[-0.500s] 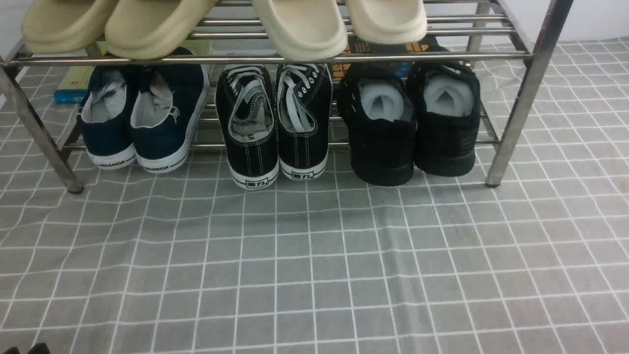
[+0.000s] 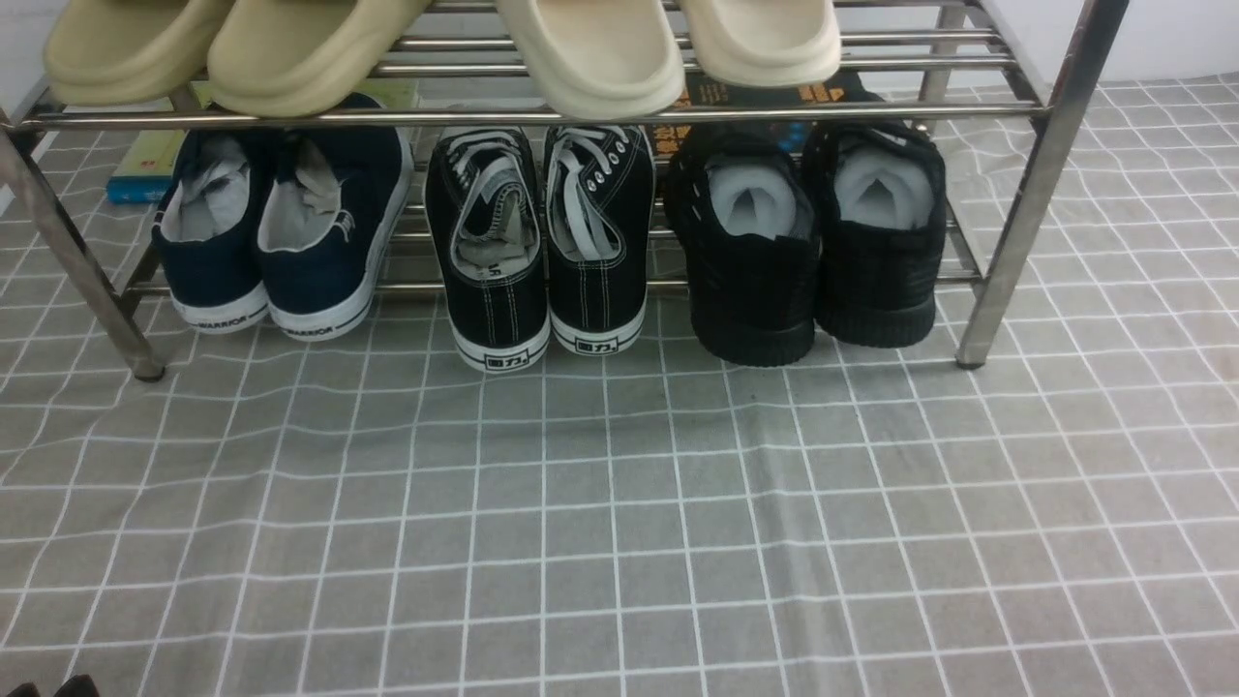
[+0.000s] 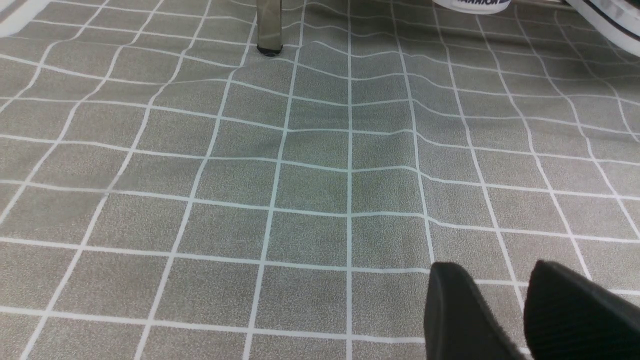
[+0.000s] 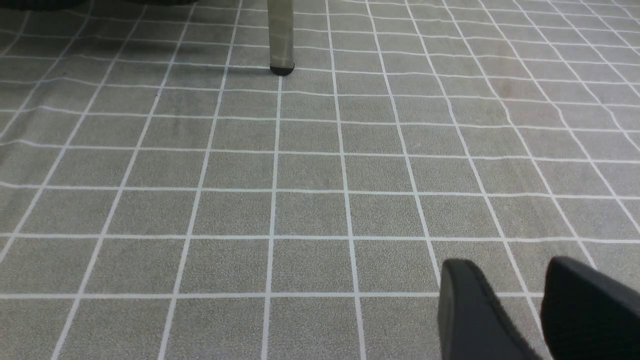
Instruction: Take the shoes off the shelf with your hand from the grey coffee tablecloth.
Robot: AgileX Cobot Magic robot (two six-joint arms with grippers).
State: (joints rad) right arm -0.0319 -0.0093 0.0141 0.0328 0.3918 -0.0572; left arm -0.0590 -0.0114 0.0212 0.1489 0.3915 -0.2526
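Note:
The pair of all-black knit sneakers [image 2: 813,252] stands heels toward me on the lower tier of the steel shelf [image 2: 1016,223], at its right end, with pale grey stuffing inside. The shelf stands on the grey gridded tablecloth [image 2: 619,503]. My left gripper [image 3: 495,267] hangs low over bare cloth, its black fingers apart with nothing between them, well short of the shelf's left leg [image 3: 269,25]. My right gripper [image 4: 505,262] is likewise open and empty over the cloth, short of the right leg [image 4: 281,35]. The left fingertips just show in the front view [image 2: 58,687].
Black canvas sneakers with white laces [image 2: 537,242] stand in the middle of the lower tier, with a navy white-soled pair [image 2: 281,232] on the left. Beige slippers [image 2: 436,44] lie on the top tier. Books lie behind the shelf [image 2: 145,165].

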